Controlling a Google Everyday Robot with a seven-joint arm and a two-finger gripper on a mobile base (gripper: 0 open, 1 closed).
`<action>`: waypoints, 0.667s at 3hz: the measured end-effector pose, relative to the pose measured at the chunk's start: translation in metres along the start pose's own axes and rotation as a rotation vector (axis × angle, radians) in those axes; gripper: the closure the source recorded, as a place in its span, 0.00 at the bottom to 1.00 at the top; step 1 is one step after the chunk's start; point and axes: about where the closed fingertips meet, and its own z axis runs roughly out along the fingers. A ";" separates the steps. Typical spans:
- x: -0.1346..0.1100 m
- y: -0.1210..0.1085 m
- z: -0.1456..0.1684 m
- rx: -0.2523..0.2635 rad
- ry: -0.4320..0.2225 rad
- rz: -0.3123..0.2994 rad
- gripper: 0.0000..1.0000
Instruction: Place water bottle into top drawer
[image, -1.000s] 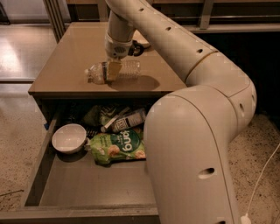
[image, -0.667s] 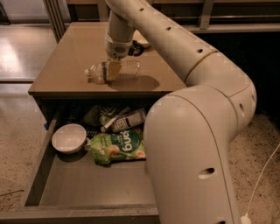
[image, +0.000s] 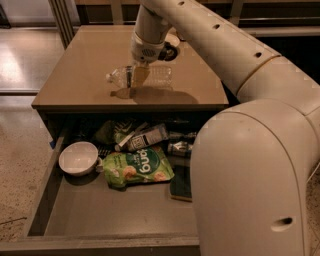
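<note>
Found open under table (image: 85, 65): drawer (image: 115, 215), back crowded by bag (image: 140, 168) and bowl (image: 78, 158), front bare. Held just above table, sideways: bottle (image: 159, 76). Down over its middle: gripper (image: 136, 80), holding it. Confirm firm clamp before lifting higher; clear table edge; lower onto bare front

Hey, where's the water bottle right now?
In the camera view, the water bottle is held on its side just above the table, upper left of centre, with the claw down at its middle, above the open drawer.
</note>
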 end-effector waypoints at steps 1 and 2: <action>0.018 0.018 -0.019 0.029 -0.014 0.041 1.00; 0.041 0.047 -0.038 0.065 -0.020 0.097 1.00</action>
